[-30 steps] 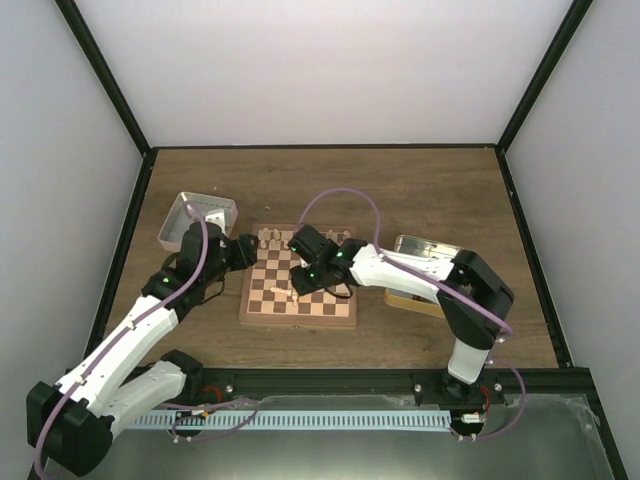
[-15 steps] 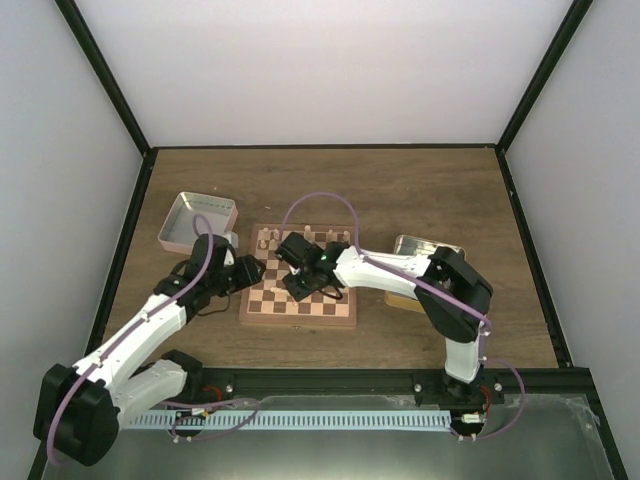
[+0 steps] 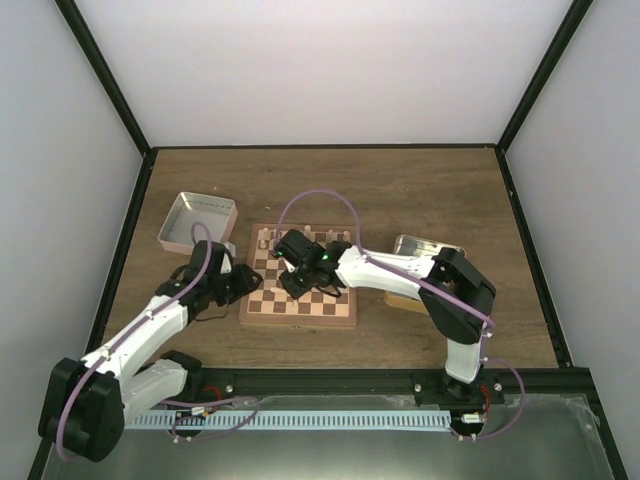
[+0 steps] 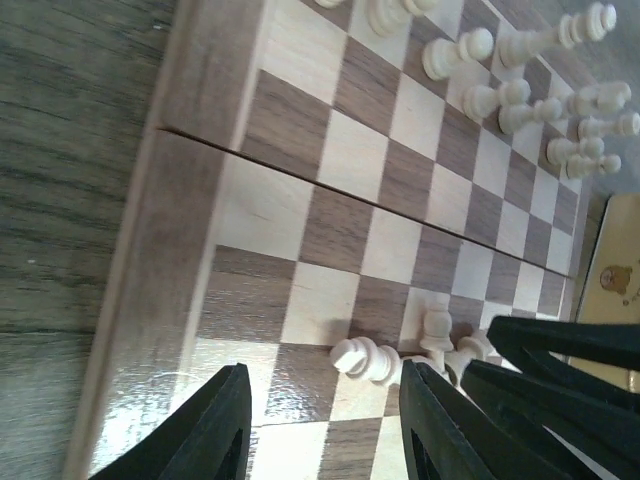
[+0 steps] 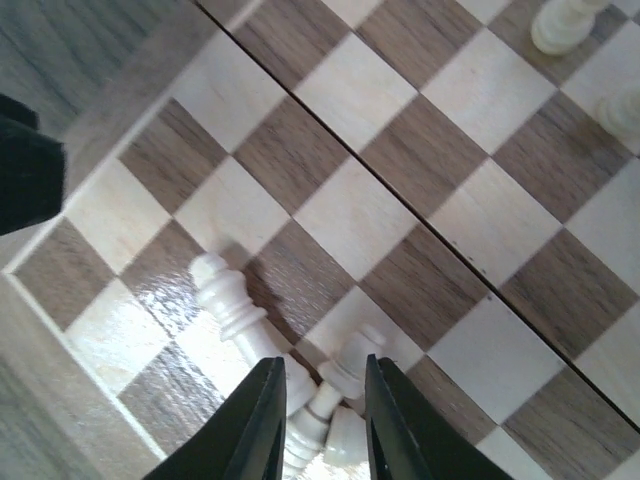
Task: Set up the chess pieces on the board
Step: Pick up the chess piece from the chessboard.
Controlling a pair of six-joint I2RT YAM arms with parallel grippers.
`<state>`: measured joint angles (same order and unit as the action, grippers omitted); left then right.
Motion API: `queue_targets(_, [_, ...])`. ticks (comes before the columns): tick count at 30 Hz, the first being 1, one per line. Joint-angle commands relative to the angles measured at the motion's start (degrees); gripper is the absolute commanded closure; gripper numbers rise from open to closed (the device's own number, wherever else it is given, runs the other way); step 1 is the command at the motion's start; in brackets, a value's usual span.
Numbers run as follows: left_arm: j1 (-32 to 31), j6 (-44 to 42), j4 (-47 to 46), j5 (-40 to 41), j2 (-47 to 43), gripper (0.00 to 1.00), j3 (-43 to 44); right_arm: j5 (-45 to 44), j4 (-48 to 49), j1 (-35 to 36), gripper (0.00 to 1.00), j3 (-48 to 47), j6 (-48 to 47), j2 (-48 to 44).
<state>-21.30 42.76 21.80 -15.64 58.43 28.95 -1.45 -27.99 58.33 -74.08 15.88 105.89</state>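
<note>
1. Your left gripper (image 4: 325, 372) sits low at the left edge of the board (image 4: 330, 150). Its fingers (image 4: 215, 435) are moderately apart with nothing held between them.
2. A toppled pawn-like piece lies just ahead of those fingertips, not touching either one.
3. Your right gripper (image 5: 322, 362) reaches in from the other side and is over the same spot, close to the left gripper.
4. The right fingers (image 5: 262, 430) are narrow and straddle a small heap of fallen pieces (image 5: 240, 310). You cannot tell whether they are pinching one or only flanking it.
5. The heap lies on its side, on squares near the board's left border. One taller piece points away from the fingers and another is tucked between them.
6. The standing pieces (image 4: 455, 55) are upright in the rows along the board's far edge.
7. The board lies flat at the middle of the table (image 3: 420, 190). A pink tray (image 3: 197, 222) is just off its far left corner, and a metal tray (image 3: 425, 248) is to its right.
</note>
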Motion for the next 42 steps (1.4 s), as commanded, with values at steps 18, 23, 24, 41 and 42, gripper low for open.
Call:
queue_targets(18, [6.34, 4.76, -6.44, -8.64, -2.05, 0.56, -5.01, 2.69, 0.90, 2.09, 0.76, -3.52, -10.95, 5.15])
queue_targets(23, [6.53, 5.21, -8.39, -11.17, -1.27, 0.51, -5.63, -0.52, 2.05, 2.12, 0.78, -3.33, -11.86, 5.81])
queue_targets(24, [6.53, 5.27, -8.79, -11.62, -0.87, 0.50, -5.66, -1.12, 2.26, 2.11, 0.81, -3.25, -12.15, 6.00])
queue_targets(41, [6.53, 9.01, -21.45, -22.20, 6.82, 0.40, -5.14, 0.34, 20.96, 2.14, 0.94, 8.87, -17.27, -4.23])
queue_targets(42, [6.53, 9.03, -21.79, -22.42, 7.39, 0.40, -5.13, 0.15, 21.32, 2.10, 0.94, 9.05, -17.36, -4.46])
